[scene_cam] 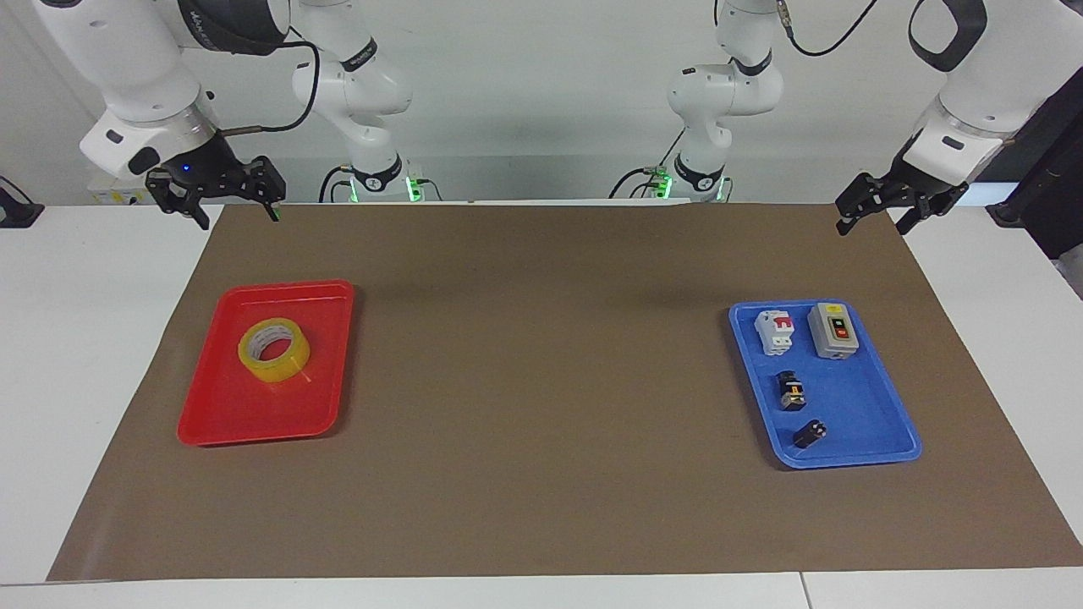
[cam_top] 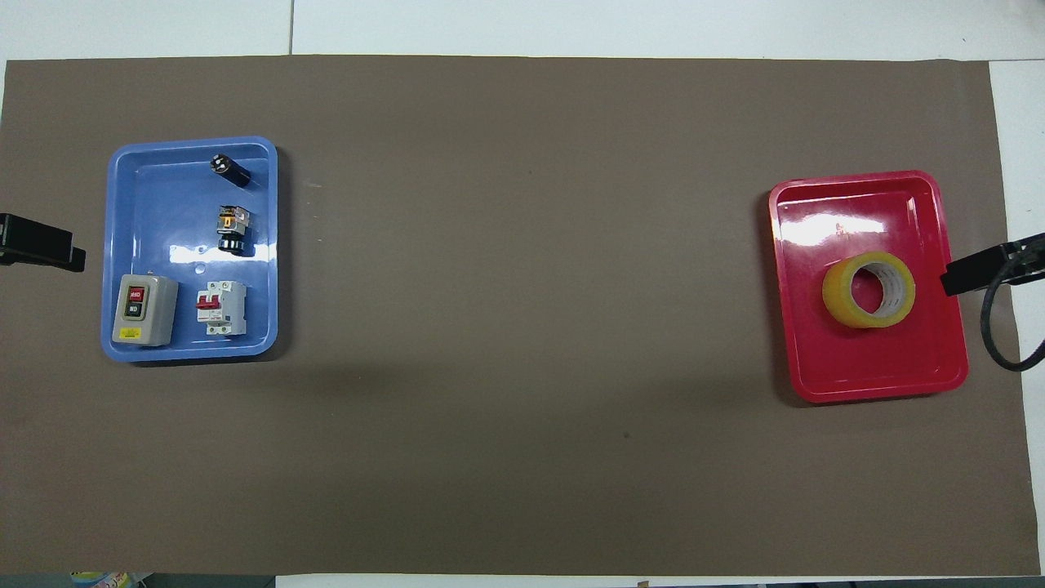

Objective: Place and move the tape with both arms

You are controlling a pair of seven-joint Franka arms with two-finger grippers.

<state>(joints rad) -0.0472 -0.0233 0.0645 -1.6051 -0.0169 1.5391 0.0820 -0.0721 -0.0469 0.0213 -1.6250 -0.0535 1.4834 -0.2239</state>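
The tape (scene_cam: 273,349) (cam_top: 868,289), a translucent yellow roll with a pale core, lies flat in the red tray (scene_cam: 220,414) (cam_top: 882,367) toward the right arm's end of the table. My right gripper (scene_cam: 239,216) (cam_top: 976,272) hangs open and empty in the air over the brown mat's corner by the robots, apart from the tape. In the overhead view its dark tip just covers the red tray's rim. My left gripper (scene_cam: 871,225) (cam_top: 49,253) waits open and empty over the mat's other corner by the robots.
A blue tray (scene_cam: 863,423) (cam_top: 147,188) toward the left arm's end holds a grey switch box (scene_cam: 834,331), a white circuit breaker (scene_cam: 777,331) and two small black parts. A brown mat (scene_cam: 541,381) covers most of the white table.
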